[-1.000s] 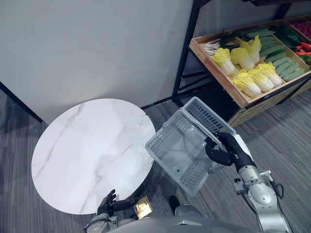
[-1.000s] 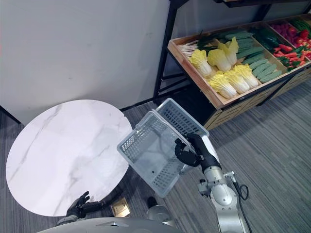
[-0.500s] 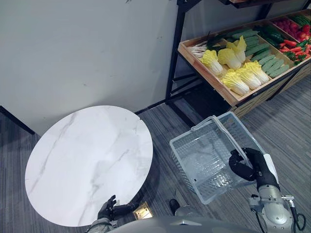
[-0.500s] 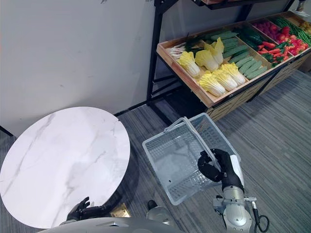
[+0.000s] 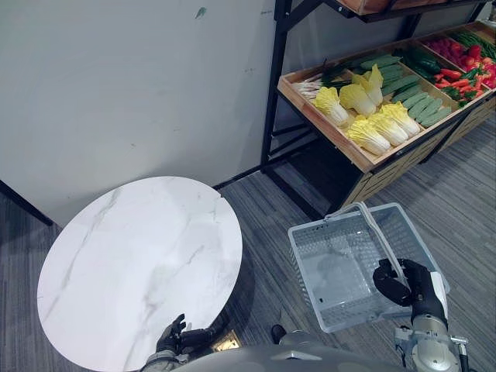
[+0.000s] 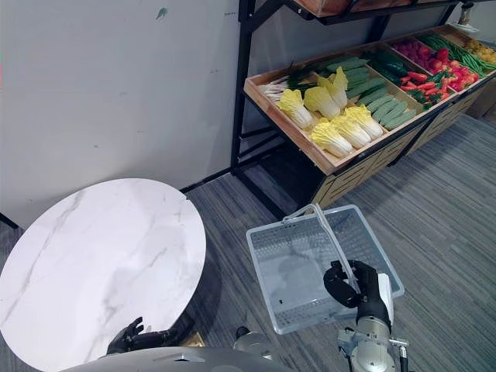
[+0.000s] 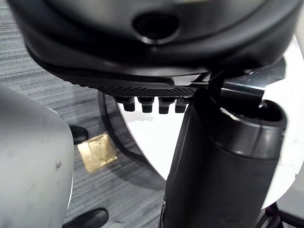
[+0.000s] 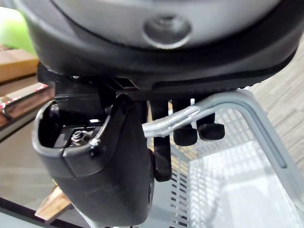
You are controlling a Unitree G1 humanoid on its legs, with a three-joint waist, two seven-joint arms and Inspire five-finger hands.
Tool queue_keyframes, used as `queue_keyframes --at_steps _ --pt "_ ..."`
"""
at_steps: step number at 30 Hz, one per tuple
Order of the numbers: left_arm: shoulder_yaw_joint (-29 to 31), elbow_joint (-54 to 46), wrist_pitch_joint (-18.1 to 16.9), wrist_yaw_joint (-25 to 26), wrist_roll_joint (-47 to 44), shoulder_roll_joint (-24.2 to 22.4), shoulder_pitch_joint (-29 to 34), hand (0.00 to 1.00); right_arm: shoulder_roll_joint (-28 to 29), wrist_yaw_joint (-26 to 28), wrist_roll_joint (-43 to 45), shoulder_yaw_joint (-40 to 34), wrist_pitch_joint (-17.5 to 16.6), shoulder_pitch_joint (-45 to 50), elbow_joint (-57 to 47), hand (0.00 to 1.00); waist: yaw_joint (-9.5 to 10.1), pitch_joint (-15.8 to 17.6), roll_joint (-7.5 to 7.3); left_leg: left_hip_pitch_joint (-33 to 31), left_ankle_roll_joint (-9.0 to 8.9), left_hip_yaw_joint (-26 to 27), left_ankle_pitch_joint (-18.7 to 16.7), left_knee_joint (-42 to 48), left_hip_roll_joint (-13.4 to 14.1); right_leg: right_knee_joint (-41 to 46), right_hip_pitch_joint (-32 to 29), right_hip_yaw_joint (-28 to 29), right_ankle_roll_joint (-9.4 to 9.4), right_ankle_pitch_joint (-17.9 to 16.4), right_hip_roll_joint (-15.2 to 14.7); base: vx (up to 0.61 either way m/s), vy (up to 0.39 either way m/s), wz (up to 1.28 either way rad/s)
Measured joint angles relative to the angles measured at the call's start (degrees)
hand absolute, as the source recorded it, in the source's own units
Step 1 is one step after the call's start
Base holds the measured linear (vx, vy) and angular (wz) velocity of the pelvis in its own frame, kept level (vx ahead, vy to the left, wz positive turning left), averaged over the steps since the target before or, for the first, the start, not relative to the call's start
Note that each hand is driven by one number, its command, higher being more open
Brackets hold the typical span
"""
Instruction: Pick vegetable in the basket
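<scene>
Right hand [image 5: 409,284] is clenched round the thin grey looped handle [image 5: 377,232] of the light grey plastic mesh shopping basket [image 5: 308,267]. The right wrist view shows its fingers [image 8: 209,130] hooked over that bar with the thumb closing from below. The basket hangs empty and roughly level above the grey carpet floor [image 5: 263,201], near but apart from the sloped wooden produce crate [image 5: 322,124] on the black metal rack. The vegetables are all in the crate, none in the basket: yellow-green napa cabbages [image 5: 370,133] nearest, green cucumbers [image 5: 422,105] behind them. Left hand [image 5: 171,339] sits low by the near edge of the round white marble table [image 5: 139,256], fingers relaxed and holding nothing. As I judge it, the step is getting the basket up to the crate. To do that well, keep the wrist steady so the basket doesn't swing or tip on its handle. Stop with the basket's open top just below the crate's front lip. That leaves the free left hand a short, clear reach to a front-row cabbage.
</scene>
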Motion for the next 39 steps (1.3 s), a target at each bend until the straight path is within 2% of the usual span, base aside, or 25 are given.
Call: queue_keyframes --at_steps 8,10,13,17,18,19,21,24,28,29,30,31,32,33,34,35,36,37,38,39 --pt "0.2 -0.1 0.0 0.5 0.0 -0.8 0.0 1.0 2.4 0.0 0.0 3.0 0.0 1.1 0.0 0.0 0.67 0.0 0.21 1.9 0.01 3.1 -0.7 0.0 0.1 1.6 -0.2 3.1 -0.08 -0.4 1.0 -0.01 0.005 -0.19" --pt "0.3 -0.2 0.0 0.6 0.0 -0.9 0.0 1.0 2.6 0.0 0.0 3.7 0.0 1.2 0.0 0.0 0.74 0.3 0.38 1.8 0.02 4.1 -1.8 1.6 0.3 1.6 -0.1 3.8 -0.06 -0.4 1.2 -0.02 0.026 -0.32" --pt "2.7 -0.7 -0.2 1.2 -0.1 -2.2 -0.1 1.0 2.6 0.0 0.0 4.1 0.0 1.2 -0.2 0.0 1.85 0.8 1.01 1.4 0.17 6.9 -4.9 6.1 1.1 2.0 0.2 6.3 -0.03 -0.4 2.2 -0.01 0.045 -0.44" --pt "3.8 -2.0 -0.3 1.2 -0.1 -3.0 0.2 1.0 2.6 0.0 0.0 6.4 0.0 1.3 -1.3 0.0 2.28 1.9 1.99 -0.5 -0.01 10.2 -10.8 15.9 4.4 3.0 0.7 9.0 -0.43 -0.6 5.0 -0.01 0.062 -0.47" --pt "3.8 -2.5 -0.3 1.2 -0.1 -3.2 0.1 1.0 2.6 0.0 0.0 7.2 0.0 1.9 -2.6 0.0 2.39 2.6 2.42 -1.4 -0.07 11.2 -13.0 19.7 6.0 3.6 0.7 9.7 -0.61 -0.7 6.2 -0.01 0.075 -0.43" --pt "3.8 -2.8 -0.3 1.2 -0.1 -3.3 0.1 1.0 2.6 0.0 0.1 7.4 0.0 2.1 -3.1 0.0 2.54 3.0 2.46 -1.5 -0.01 11.6 -13.7 20.8 6.5 3.8 0.7 10.0 -0.62 -0.7 6.6 -0.01 0.072 -0.43" --pt "3.9 -4.0 -0.4 1.3 -0.1 -3.4 -0.1 1.0 2.5 0.0 0.1 8.3 0.0 3.2 -5.2 0.0 3.37 4.0 2.48 -2.0 -0.12 13.3 -16.0 24.5 8.2 5.3 0.3 11.3 -0.69 -1.1 8.3 -0.02 0.068 -0.41" --pt "4.0 -4.9 -0.5 1.6 -0.1 -3.4 -0.2 1.0 2.6 0.0 0.1 9.1 0.0 4.1 -7.6 0.0 3.43 5.3 2.36 -3.2 0.06 15.6 -18.5 28.8 10.1 7.0 -0.9 12.8 -0.32 -1.5 10.0 -0.01 0.065 -0.43" --pt "4.0 -6.0 -0.4 2.7 0.1 -2.9 -0.5 1.0 3.0 0.1 0.2 9.9 0.0 4.7 -9.1 0.0 3.53 7.1 1.44 -3.0 -0.04 20.1 -20.5 32.6 12.5 8.1 -2.2 13.9 0.1 -1.2 11.4 -0.01 0.067 -0.53" --pt "4.1 -6.4 -0.4 2.9 0.1 -2.8 -0.9 1.0 3.0 0.1 0.3 9.9 0.0 4.4 -9.1 0.0 3.82 7.9 1.18 -2.5 0.04 21.5 -20.9 33.3 13.1 8.7 -2.9 11.6 -0.18 -1.3 10.9 -0.04 0.066 -0.74" --pt "4.2 -6.9 -0.5 3.4 0.3 -2.6 -1.6 1.0 3.0 0.0 0.3 9.8 0.0 4.1 -9.1 0.0 4.84 9.2 0.99 -1.4 -0.08 23.5 -21.3 34.5 13.9 9.7 -4.2 5.2 -0.51 -1.5 8.4 -0.06 0.053 -0.7" --pt "4.2 -6.9 -0.4 3.6 0.7 -2.4 -2.0 1.0 3.0 0.0 0.3 9.8 0.0 4.0 -9.0 0.0 5.01 9.8 0.77 -1.1 -0.07 24.2 -21.4 34.9 14.3 10.1 -4.5 1.9 -0.5 -1.5 7.1 -0.08 0.046 -0.55" --pt "4.1 -6.5 -0.3 3.8 2.3 -1.9 -2.5 1.0 3.2 0.0 0.3 9.8 0.0 4.2 -8.9 0.0 4.83 10.4 0.78 -1.2 0.28 24.8 -21.4 35.1 15.0 13.3 -6.4 -6.4 -1.96 -2.4 3.7 -0.03 -0.037 -0.14" --pt "4.0 -6.4 0.0 3.7 2.4 -1.4 -2.9 1.0 3.4 -0.2 0.3 9.4 0.0 4.5 -8.9 0.0 4.63 10.5 0.28 -1.2 0.32 24.9 -21.5 35.2 15.7 20.1 -7.8 -13.5 -4.52 -4.2 0.0 0.02 -0.067 -0.02" --pt "4.0 -6.3 0.1 3.8 2.3 -1.3 -3.2 1.0 3.4 -0.2 0.3 9.0 0.0 4.8 -8.9 0.0 4.56 10.4 0.19 -1.2 0.31 24.8 -21.4 35.2 16.1 23.7 -7.9 -16.3 -5.76 -5.2 -2.0 0.08 -0.119 0.07" --pt "3.7 -6.1 0.1 3.8 2.1 -0.8 -2.8 1.0 3.4 -0.3 0.3 8.4 0.0 5.0 -8.5 0.0 4.64 10.0 -0.29 -1.6 -0.16 24.4 -21.1 35.2 16.2 28.9 -7.1 -18.4 -6.64 -6.3 -5.4 0.08 -0.097 0.01" --pt "3.0 -5.8 0.2 3.8 2.1 0.0 -2.9 1.0 3.2 -0.4 0.3 8.0 0.0 3.9 -7.4 0.0 4.61 9.4 -1.12 -2.7 -0.45 24.3 -20.8 35.4 16.2 31.0 -6.8 -19.3 -5.61 -8.9 -8.0 0.1 -0.159 -0.08" --pt "2.8 -5.7 0.2 3.8 2.1 0.4 -3.2 1.0 2.8 -0.4 0.3 7.9 0.0 2.7 -6.4 0.0 4.49 8.9 -2.17 -3.4 -0.57 24.3 -20.7 35.9 16.2 30.5 -7.5 -20.3 -4.42 -8.9 -8.5 0.07 -0.157 -0.28" --pt "3.0 -4.6 0.7 3.8 2.2 1.1 -4.1 1.0 1.2 -0.4 0.3 8.2 0.1 -0.7 -2.9 0.0 4.17 8.9 -2.0 -5.6 1.29 24.0 -19.3 37.6 16.2 27.8 -8.3 -22.2 -6.82 -7.7 -6.8 0.0 -0.155 -0.57" --pt "3.7 -3.6 1.0 3.6 2.1 1.4 -5.8 1.0 0.9 -0.5 0.3 8.4 0.2 -6.3 2.1 0.0 4.74 9.0 -2.79 -9.9 3.14 23.1 -18.8 36.8 12.5 15.8 -5.8 -18.1 -11.72 -6.0 -5.6 -0.05 -0.059 -0.71"
